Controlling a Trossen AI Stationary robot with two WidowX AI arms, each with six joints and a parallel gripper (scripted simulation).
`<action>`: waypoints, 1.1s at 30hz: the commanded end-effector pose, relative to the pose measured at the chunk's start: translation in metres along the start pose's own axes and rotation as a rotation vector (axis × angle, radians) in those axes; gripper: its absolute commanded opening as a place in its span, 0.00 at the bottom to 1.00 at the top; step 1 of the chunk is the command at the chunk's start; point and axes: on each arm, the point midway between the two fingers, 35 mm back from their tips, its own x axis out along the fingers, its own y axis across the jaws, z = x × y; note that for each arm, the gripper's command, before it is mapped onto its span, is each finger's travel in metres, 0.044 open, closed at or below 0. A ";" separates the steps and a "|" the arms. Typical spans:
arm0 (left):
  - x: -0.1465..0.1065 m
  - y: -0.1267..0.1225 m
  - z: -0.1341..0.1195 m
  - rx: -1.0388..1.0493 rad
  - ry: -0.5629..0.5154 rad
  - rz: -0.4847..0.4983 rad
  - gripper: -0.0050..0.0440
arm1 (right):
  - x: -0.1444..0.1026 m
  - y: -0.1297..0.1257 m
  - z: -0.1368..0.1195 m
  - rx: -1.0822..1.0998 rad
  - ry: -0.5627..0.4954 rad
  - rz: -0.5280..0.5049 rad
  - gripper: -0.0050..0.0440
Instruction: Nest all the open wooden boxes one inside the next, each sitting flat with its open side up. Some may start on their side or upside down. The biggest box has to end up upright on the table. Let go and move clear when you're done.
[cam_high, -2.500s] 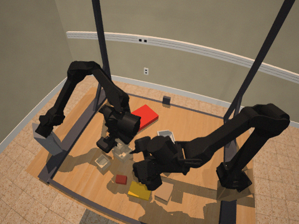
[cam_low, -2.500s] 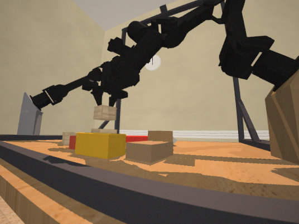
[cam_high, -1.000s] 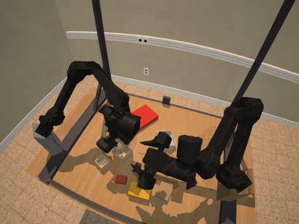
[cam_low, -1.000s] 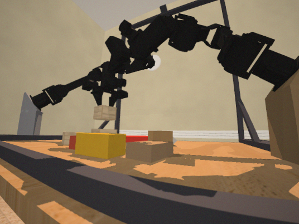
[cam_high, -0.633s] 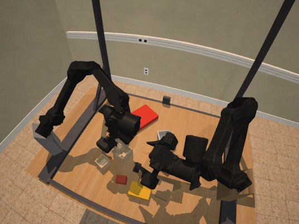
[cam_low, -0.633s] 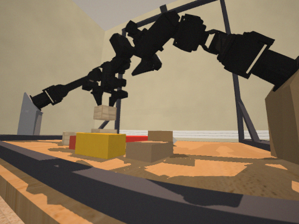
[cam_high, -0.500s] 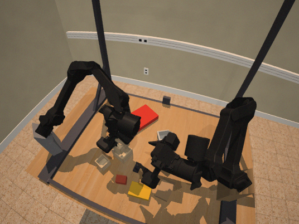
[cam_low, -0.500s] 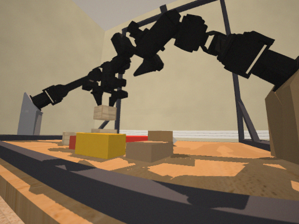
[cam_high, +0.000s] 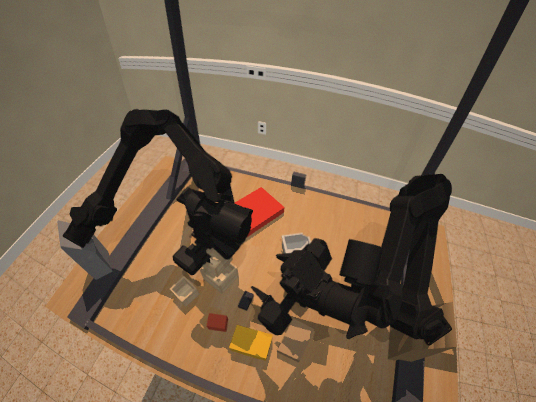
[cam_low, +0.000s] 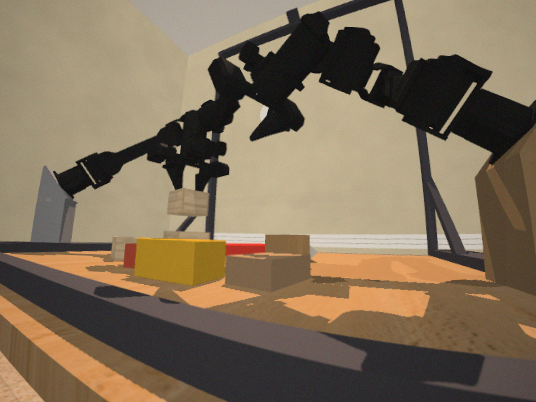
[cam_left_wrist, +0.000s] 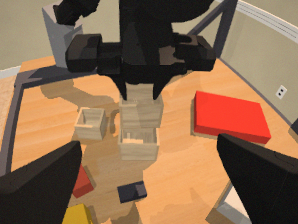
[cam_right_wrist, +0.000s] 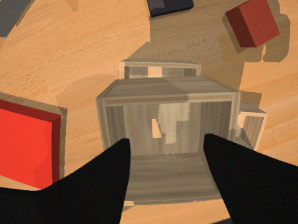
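My right gripper (cam_high: 212, 257) is shut on a light wooden box (cam_low: 188, 202) and holds it in the air, open side up. It hangs right over a larger wooden box (cam_low: 186, 234) that stands on the table. In the right wrist view the held box (cam_right_wrist: 169, 129) fills the space between my fingers. A small open box (cam_high: 184, 291) sits to the left of them. A grey-lined open box (cam_high: 295, 242) sits behind my left gripper (cam_high: 270, 280). A plain tan block lies in shadow by the yellow block. My left gripper (cam_low: 275, 120) is open, empty and raised.
A flat red slab (cam_high: 261, 209) lies at the back. A small red block (cam_high: 217, 321), a dark block (cam_high: 245, 300) and a yellow block (cam_high: 251, 342) lie near the front. A dark frame rail runs round the table edge.
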 end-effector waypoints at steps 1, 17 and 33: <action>-0.001 0.000 0.000 0.003 0.005 -0.006 0.92 | -0.004 0.003 0.002 -0.039 -0.014 0.001 0.68; -0.001 0.000 0.000 0.003 0.005 -0.006 0.92 | -0.004 0.003 0.002 -0.508 -0.015 -0.003 0.68; -0.001 0.000 0.000 0.003 0.005 -0.006 0.92 | -0.004 0.003 0.003 -0.994 -0.015 -0.008 0.68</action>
